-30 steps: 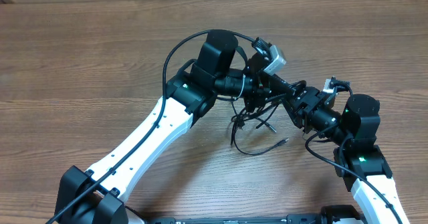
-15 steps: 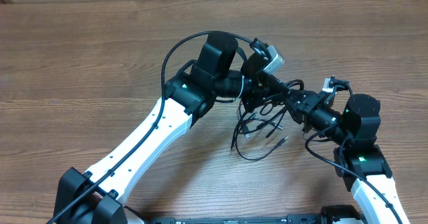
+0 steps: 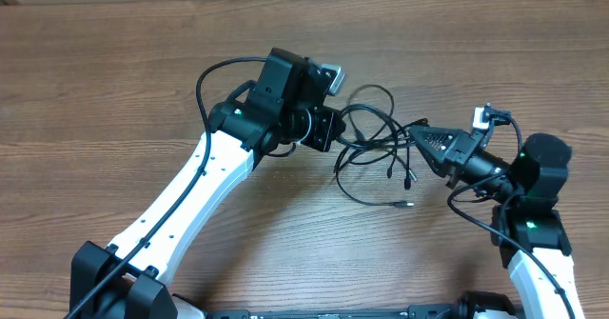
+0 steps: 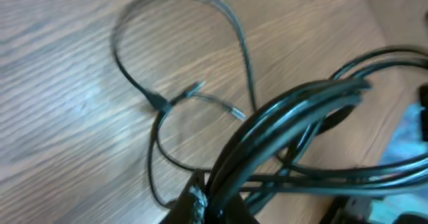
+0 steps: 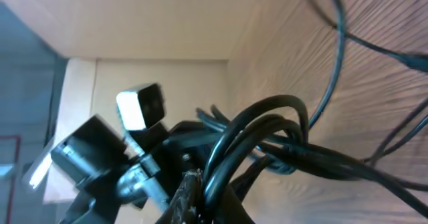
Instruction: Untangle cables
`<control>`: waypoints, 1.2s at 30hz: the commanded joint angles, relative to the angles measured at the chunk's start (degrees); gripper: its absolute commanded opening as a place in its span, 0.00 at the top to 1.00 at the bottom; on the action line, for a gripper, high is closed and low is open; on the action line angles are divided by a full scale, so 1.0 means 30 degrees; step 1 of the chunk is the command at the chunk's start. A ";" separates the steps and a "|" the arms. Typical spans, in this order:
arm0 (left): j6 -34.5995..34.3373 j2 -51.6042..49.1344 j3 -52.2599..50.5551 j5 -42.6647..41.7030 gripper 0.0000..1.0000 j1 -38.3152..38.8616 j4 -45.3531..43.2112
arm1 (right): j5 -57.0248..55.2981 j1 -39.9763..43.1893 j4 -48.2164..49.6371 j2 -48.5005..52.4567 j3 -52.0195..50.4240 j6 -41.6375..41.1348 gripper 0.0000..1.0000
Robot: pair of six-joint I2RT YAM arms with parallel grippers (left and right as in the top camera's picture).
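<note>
Two arms reach over one wooden surface (image 3: pixel 114 71): the left arm (image 3: pixel 190 190) and the right arm (image 3: pixel 533 252). Each carries one tool, the left tool (image 3: pixel 333 130) and the right tool (image 3: pixel 419 135). The cables (image 3: pixel 371 119) form one bunch, its strands too overlapped to count. At least three loose plug ends (image 3: pixel 406 204) show.

even, soft overhead light; both wrist views blurred, faint shadows.

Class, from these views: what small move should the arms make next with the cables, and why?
Probably ease the left tool and right tool a little apart. Both seem to grip the cables, whose loops cross in a tangle between them, with plug ends hanging loose above the table.
</note>
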State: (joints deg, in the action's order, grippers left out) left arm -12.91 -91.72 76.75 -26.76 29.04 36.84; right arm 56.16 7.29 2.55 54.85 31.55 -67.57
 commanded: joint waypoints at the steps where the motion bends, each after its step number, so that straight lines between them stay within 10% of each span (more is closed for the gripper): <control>1: 0.1880 0.0430 0.0248 0.3169 0.96 -0.0335 0.1086 | 0.2310 0.1486 0.0277 -0.0131 0.0233 0.0860 0.96; 10: 0.1734 0.0437 0.0248 0.5785 0.96 -0.0350 0.1501 | 0.3818 0.2739 0.0277 -0.0131 0.0233 0.1690 0.96; 13: 0.1749 0.0437 0.0255 0.4044 0.96 -0.0350 0.0721 | 0.3738 0.2739 0.0270 -0.0131 0.0233 0.1698 0.41; 17: 0.1741 0.0437 0.0255 0.2215 0.96 -0.0350 -0.0561 | 0.3592 0.2739 0.0277 -0.0131 0.0233 0.1683 0.03; 24: 0.1545 0.0437 0.0255 -0.4393 0.96 -0.0262 -0.4568 | 0.3308 0.2718 0.0270 -0.0131 0.0226 0.1690 0.08; 36: -0.0634 0.0430 0.0255 -0.5508 0.96 0.1617 -0.7249 | 0.2324 0.1785 0.0284 -0.0109 0.0226 0.2193 0.19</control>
State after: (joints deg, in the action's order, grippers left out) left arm -13.61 -91.61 76.86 -41.43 31.92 16.58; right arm 65.52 14.33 3.03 54.87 31.55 -61.89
